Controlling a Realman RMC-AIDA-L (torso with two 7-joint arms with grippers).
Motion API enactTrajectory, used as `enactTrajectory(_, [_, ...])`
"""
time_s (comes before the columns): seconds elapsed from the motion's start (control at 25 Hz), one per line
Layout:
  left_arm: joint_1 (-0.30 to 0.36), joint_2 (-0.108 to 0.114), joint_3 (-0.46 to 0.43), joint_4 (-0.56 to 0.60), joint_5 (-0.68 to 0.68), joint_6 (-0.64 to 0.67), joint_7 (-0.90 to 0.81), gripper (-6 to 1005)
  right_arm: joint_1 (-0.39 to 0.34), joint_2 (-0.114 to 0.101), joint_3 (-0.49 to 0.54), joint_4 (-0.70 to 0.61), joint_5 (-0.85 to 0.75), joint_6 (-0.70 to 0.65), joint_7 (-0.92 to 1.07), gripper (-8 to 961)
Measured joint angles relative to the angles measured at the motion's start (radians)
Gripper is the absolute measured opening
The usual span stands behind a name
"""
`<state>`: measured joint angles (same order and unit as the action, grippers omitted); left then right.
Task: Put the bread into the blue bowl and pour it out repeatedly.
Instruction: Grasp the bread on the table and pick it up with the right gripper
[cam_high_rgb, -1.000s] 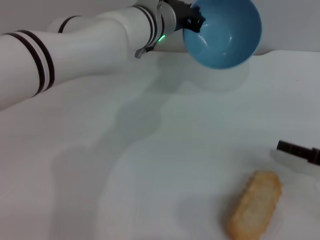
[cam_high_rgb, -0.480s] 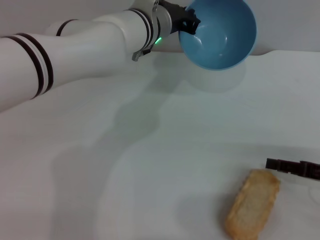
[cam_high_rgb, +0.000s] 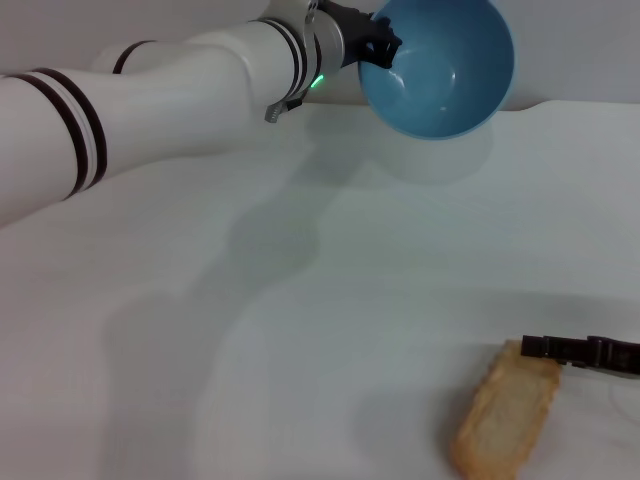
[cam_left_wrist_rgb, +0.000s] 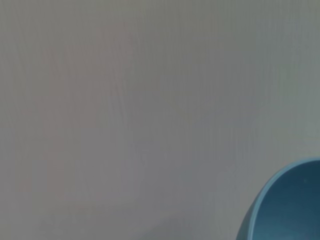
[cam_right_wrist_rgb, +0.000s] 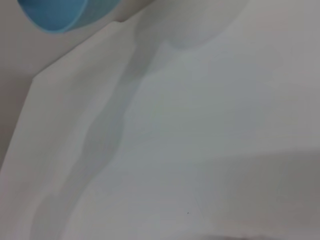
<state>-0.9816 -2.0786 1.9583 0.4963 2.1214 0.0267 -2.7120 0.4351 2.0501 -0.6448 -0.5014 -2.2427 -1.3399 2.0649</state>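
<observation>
While left gripper (cam_high_rgb: 385, 45) jaws pinch blue bowl (cam_high_rgb: 437, 65), right gripper's (cam_high_rgb: 545, 348) state unreadable.

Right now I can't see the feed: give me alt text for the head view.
The left gripper holds the empty blue bowl tilted in the air over the white table. The bread lies on the table, with the right gripper at its far end.

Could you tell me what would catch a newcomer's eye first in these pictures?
Most striking is the blue bowl, held tipped and empty above the far side of the white table by the left pincer at its rim. Next comes the bread, lying flat at the near right. The right pincer reaches in over the bread's far end.
</observation>
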Motion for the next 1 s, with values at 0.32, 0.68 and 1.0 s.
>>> enactTrajectory(0.32, [0.008, 0.0, 0.002, 0.001, 0.0, -0.004, 0.0, -1, 0.032, 0.015, -0.045, 0.009, -0.017, 0.024, 0.0, 633])
enactTrajectory(0.68, [0.017, 0.0, 0.001, 0.004, 0.0, -0.004, 0.0, -1, 0.04, 0.016, -0.08, 0.009, -0.018, 0.026, -0.009, 562])
enactTrajectory(1.0, [0.023, 0.0, 0.004, 0.006, 0.0, -0.007, 0.0, -1, 0.036, 0.022, -0.092, 0.01, 0.014, 0.02, -0.081, 320])
